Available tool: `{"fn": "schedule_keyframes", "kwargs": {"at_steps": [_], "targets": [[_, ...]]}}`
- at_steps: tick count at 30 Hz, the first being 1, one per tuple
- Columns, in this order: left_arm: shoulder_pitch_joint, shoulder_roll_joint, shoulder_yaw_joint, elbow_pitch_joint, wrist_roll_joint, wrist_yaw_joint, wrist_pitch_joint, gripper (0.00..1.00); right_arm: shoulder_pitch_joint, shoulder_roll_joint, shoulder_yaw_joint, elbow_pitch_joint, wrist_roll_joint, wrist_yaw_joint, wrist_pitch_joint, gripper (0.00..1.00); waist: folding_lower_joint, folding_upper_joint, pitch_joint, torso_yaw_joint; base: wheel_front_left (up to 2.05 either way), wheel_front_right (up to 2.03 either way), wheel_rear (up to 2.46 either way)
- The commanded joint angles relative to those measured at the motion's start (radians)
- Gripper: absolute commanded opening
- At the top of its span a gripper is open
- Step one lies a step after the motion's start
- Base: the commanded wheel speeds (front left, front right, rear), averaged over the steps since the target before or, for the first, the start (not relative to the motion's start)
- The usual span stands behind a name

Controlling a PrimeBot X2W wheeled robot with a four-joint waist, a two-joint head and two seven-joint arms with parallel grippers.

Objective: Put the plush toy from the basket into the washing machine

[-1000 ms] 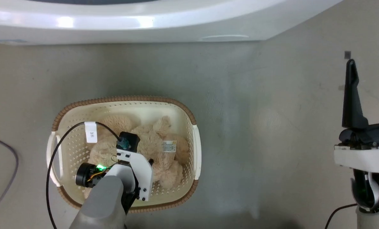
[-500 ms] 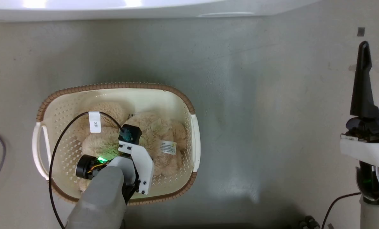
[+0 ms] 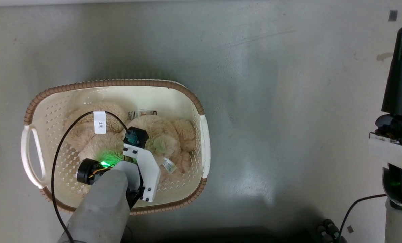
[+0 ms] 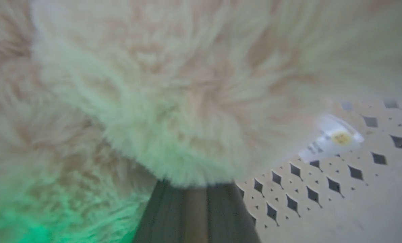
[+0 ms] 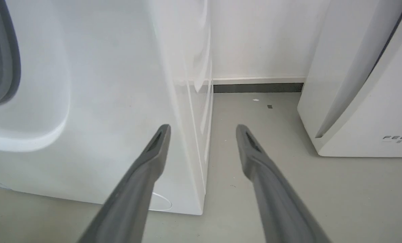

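Left wrist view puts you right in the fur: your left gripper point(image 4: 195, 189) has its two dark fingers drawn narrow, a thin strip of beige pile between them, and both tips are buried in the plush toy point(image 4: 174, 101). So it is pinched onto the toy, down inside the basket point(image 4: 356, 202). A green glow washes over the fur to the gripper's left. Just off to its right, the toy's small white tag point(image 4: 332, 141) hangs against the perforated basket wall.

Head view, same hand: the wrist hides the fingers, and the cream toy is bunched up around and beyond it, all of it within the brown woven-look rim point(image 3: 110, 83). A black cable with a white label point(image 3: 99, 122) loops over the toy on the hand's left.

Your right gripper point(image 5: 202, 130) is well away from the basket, spread wide and holding nothing. Ahead of its left finger stands the washing machine point(image 5: 103, 101), grey door ring point(image 5: 5, 57) at the far left. Beyond the right finger, grey floor point(image 5: 255, 135), then a white appliance lettered FEEL point(image 5: 366, 101).
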State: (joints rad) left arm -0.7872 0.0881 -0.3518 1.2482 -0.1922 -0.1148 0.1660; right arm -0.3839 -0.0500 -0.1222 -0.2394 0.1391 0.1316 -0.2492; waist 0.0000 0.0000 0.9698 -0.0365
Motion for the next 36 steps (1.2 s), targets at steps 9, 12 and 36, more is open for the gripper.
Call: {"fn": "schedule_keyframes", "kwargs": {"at_steps": [9,12,36], "targets": [[0.009,0.003,-0.018,0.043,-0.037,-0.010,-0.059,0.00,0.001,0.000,0.002,0.037,0.011,-0.001,-0.013,1.00,0.0000,0.0000,-0.096,-0.004,0.00,0.00,0.00],[0.023,-0.002,-0.022,0.043,-0.046,-0.011,-0.084,0.00,0.020,0.000,0.005,0.064,0.010,-0.001,-0.013,1.00,0.0000,0.0000,-0.148,0.001,0.00,0.00,0.00],[0.241,-0.032,-0.241,-0.023,-0.187,-0.016,-0.347,0.00,0.269,0.000,0.032,0.209,-0.003,-0.001,-0.013,1.00,0.0000,0.0000,-0.617,0.088,0.00,0.00,0.00]]}}
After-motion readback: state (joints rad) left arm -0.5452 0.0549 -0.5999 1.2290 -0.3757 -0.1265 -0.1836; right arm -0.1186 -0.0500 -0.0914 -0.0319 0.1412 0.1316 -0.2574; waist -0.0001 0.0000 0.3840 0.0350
